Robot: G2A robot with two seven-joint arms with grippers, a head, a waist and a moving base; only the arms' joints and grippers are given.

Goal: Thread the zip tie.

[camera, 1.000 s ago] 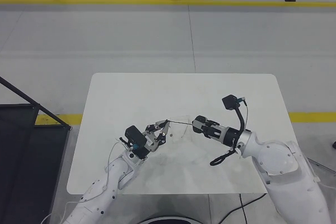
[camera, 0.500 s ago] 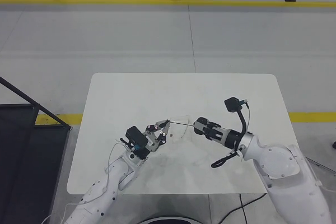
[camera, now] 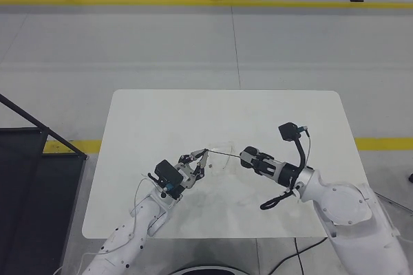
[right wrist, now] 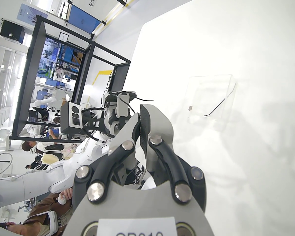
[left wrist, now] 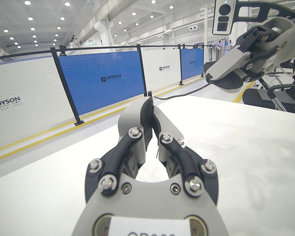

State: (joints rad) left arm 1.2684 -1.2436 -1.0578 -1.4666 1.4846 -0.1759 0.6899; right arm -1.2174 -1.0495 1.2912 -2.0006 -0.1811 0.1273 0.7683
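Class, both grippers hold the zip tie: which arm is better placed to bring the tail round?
Right, probably. The right gripper pinches the zip tie at its thin end; the left gripper clamps what looks like the head.

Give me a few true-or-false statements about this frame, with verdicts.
1. The left gripper and the right gripper are both shut on the zip tie. True.
2. The zip tie lies flat on the table. False: it is held above the table, spanning between the two grippers.
3. A clear plastic piece lies on the table. True.
4. The table is black. False: it is white.
5. The two grippers touch each other. False: they are apart, joined only by the zip tie.
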